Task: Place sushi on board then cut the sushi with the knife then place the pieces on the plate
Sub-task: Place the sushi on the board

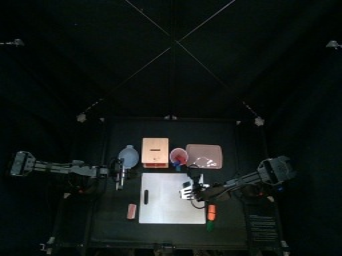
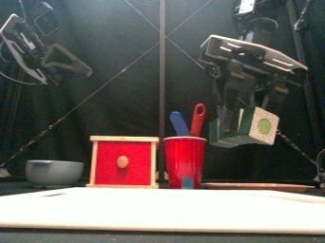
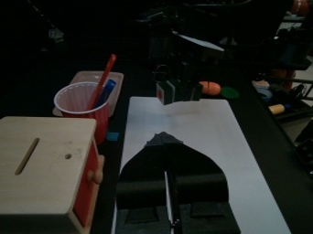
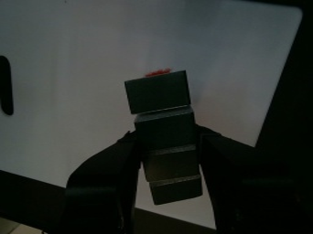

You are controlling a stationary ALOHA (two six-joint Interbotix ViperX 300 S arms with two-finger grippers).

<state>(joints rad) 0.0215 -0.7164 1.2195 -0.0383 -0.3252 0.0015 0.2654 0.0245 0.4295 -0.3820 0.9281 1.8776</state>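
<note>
White cutting board (image 1: 167,205) sat bare in the middle, so I guess it was the landing spot. Right gripper (image 2: 238,121) hung over its right side, pinching the sushi roll (image 2: 249,127) clear of the surface, probably to lower it. Left gripper (image 3: 167,146) was parked off to the left, jaws pressed together. Knives stood in the red cup (image 2: 184,159).

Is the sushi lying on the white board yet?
No, the right claw holds the sushi roll up in the air, above the white board.
</note>
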